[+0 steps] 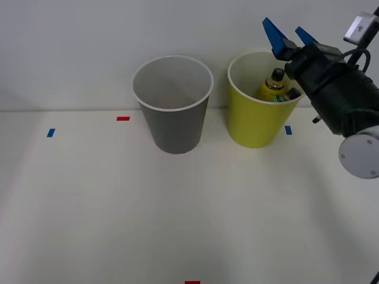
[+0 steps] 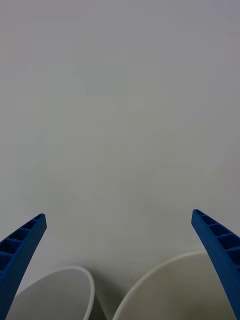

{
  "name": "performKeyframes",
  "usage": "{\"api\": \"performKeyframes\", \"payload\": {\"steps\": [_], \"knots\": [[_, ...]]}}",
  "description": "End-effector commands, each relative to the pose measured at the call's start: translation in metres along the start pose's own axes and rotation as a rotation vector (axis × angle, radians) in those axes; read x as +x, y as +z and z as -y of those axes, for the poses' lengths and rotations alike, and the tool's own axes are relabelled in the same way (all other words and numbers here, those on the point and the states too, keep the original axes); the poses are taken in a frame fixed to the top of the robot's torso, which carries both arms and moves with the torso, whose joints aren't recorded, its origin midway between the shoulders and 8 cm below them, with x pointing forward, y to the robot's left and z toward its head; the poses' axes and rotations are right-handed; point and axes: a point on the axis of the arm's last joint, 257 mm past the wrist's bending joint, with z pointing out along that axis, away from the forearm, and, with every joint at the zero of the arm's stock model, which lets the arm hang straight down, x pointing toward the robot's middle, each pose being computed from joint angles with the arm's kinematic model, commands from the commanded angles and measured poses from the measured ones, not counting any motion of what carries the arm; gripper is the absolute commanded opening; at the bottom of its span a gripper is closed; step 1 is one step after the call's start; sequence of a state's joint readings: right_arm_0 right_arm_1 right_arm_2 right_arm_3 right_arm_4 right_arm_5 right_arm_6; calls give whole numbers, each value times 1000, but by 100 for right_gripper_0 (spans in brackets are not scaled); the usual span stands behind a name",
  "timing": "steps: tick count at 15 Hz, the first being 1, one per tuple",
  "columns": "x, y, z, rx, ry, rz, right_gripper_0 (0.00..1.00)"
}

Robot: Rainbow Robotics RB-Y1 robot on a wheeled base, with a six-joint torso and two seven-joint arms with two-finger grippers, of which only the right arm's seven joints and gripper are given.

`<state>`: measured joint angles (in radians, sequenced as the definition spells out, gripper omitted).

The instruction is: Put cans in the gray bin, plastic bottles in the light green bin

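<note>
Front view has the spread, empty pincer [image 1: 288,34] above the light green bin [image 1: 251,121]; beneath it the plastic bottles [image 1: 275,86] look light, slick; best pinched mid-body.

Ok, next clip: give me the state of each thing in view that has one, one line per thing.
gray bin: upright on the table, looks empty.
light green bin: upright beside the gray bin, holds bottles.
yellow bottle: inside the light green bin, black cap up.
green bottle: inside the light green bin beside the yellow one, mostly hidden.
right gripper: open, holding nothing, above the light green bin's far rim.
</note>
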<state>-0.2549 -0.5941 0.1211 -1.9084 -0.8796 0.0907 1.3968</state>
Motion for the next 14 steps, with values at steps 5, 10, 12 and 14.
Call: {"api": "performKeyframes", "payload": {"steps": [5, 10, 12, 14], "knots": [[-3, -92, 5, 63, -4, -10, 100], [20, -144, 11, 175, -42, 7, 100], [32, -159, 18, 208, -114, -29, 100], [43, -178, 22, 239, -117, -63, 100]]}}
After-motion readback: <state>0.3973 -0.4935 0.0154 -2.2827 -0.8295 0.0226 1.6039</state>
